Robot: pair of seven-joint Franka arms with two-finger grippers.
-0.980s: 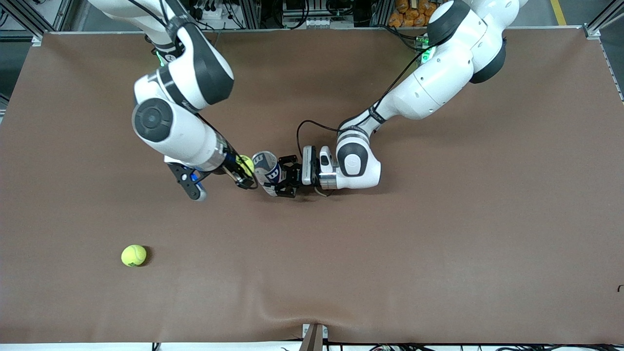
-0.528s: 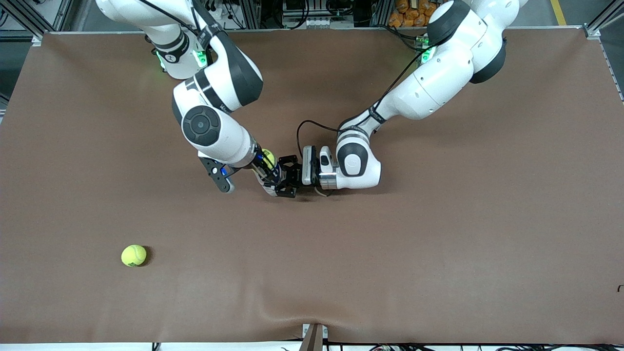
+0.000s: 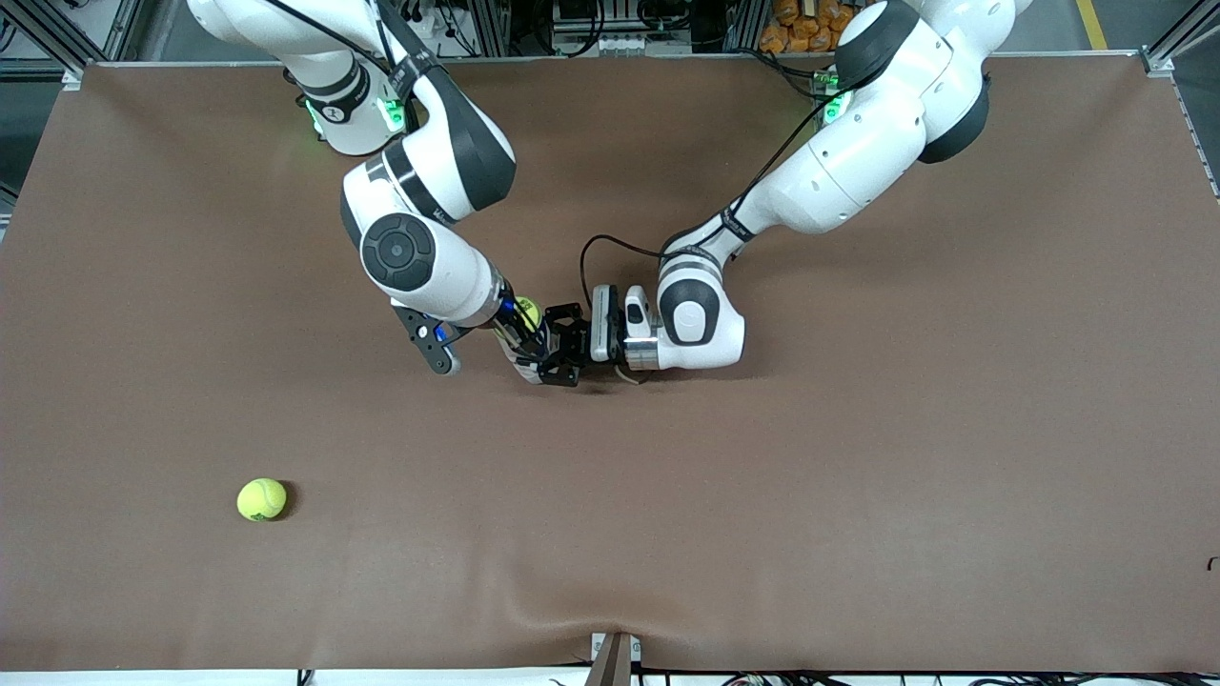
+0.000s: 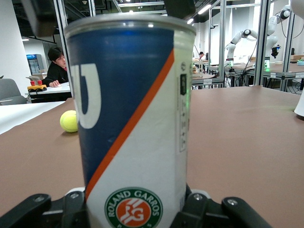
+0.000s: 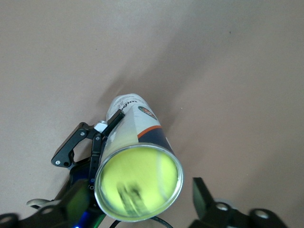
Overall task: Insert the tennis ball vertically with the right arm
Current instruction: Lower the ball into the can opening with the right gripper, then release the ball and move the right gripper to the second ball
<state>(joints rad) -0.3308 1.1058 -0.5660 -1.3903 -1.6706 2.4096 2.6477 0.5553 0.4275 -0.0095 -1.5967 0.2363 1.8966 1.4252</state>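
A blue-and-white tennis ball can [image 4: 133, 118] stands upright on the brown table. My left gripper [image 3: 558, 357] is shut on its lower part; its fingers [image 4: 197, 206] press both sides. In the front view only a strip of the can [image 3: 521, 365] shows under my right arm. My right gripper [image 3: 520, 330] is over the can's mouth. In the right wrist view a yellow tennis ball [image 5: 140, 183] sits inside the can's rim [image 5: 176, 164], and my right gripper [image 5: 140, 197] is open, its fingers [image 5: 204, 197] clear of the ball. The ball also shows in the front view [image 3: 527, 311].
A second tennis ball [image 3: 261, 498] lies on the table nearer the front camera, toward the right arm's end; it also shows in the left wrist view [image 4: 69, 121]. The table's front edge has a small bracket [image 3: 615, 657].
My right arm swung from beside the can to over its mouth, carrying the ball. In the last half second it barely moved. The left arm and can stayed still.
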